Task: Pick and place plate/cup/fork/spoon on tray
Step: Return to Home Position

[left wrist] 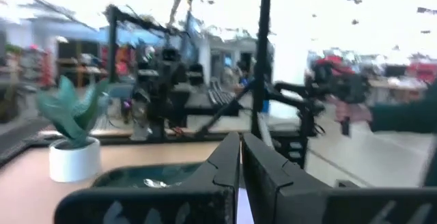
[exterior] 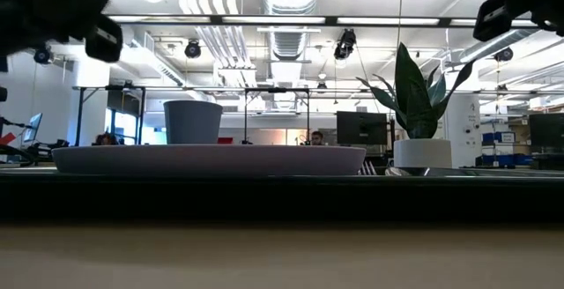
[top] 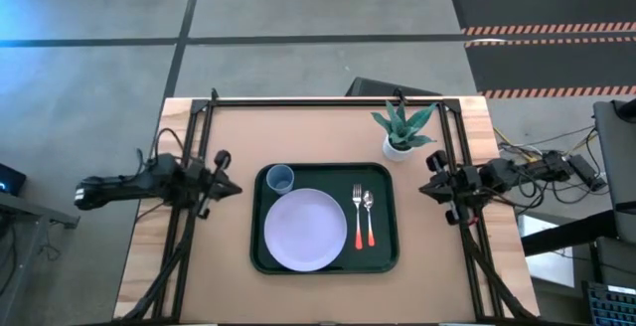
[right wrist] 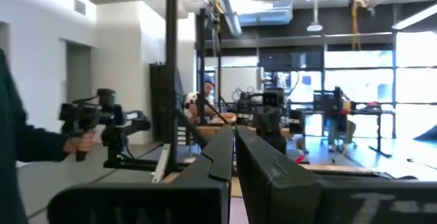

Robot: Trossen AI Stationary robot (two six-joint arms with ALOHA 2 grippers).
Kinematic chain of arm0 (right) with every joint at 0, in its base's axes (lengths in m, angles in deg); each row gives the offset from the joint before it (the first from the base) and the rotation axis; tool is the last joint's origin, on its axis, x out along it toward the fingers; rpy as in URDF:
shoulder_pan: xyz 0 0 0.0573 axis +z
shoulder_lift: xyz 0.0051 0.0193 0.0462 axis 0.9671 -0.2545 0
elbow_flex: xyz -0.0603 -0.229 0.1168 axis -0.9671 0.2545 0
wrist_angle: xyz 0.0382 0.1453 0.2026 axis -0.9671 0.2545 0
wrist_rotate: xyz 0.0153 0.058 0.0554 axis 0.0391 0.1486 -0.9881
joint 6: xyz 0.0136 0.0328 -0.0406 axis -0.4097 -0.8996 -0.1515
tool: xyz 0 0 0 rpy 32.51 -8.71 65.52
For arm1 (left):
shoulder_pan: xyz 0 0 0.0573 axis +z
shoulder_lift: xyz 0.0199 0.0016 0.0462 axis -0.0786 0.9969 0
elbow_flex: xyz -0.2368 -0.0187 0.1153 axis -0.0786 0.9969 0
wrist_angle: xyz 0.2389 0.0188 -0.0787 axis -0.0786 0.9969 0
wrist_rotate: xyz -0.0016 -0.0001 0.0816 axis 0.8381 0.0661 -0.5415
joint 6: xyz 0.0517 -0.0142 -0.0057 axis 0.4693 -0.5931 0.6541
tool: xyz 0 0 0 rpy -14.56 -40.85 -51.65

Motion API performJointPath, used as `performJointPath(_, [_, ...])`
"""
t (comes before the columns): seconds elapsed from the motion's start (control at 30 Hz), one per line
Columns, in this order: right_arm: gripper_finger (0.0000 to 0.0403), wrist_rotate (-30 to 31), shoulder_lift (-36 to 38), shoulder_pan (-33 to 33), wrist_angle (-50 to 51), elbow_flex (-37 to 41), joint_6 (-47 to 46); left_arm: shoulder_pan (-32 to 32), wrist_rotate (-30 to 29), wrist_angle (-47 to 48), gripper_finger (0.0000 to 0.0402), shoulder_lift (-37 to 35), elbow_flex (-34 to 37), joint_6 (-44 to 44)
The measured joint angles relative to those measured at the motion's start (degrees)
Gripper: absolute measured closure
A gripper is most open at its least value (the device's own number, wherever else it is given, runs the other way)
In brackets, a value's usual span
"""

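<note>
You are keeping both pincers clenched and empty: the left pincer [top: 232,189] is hovering just beside the left rim of the tray [top: 384,258], and the right pincer [top: 425,189] is hovering near its right rim. Sitting on the tray are one plate [top: 304,229], one cup [top: 280,178] in the far-left corner, and one fork [top: 357,217] and one spoon [top: 369,217] side by side. In my judgement, a low or wide retreat is risking a nudged tray, or a toppled potted plant [top: 399,147], the only one on the counter [top: 318,127], close by the right arm.

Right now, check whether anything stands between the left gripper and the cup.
Nothing visible does. The left gripper hangs left of the tray; only bare table and the tray's rim separate it from the cup.
</note>
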Motion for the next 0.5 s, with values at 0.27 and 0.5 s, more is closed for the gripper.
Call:
performJointPath(0.27, [0.0394, 9.18, -0.4, 0.0, 1.38, 0.02, 2.98, 0.0, -4.95, -3.73, 0.0402, 3.7, 2.01, 0.88])
performJointPath(0.5, [0.0394, 17.01, -0.89, -0.02, 7.35, 0.76, 3.54, 0.01, -15.61, -3.49, 0.0402, 7.87, 2.06, 1.76])
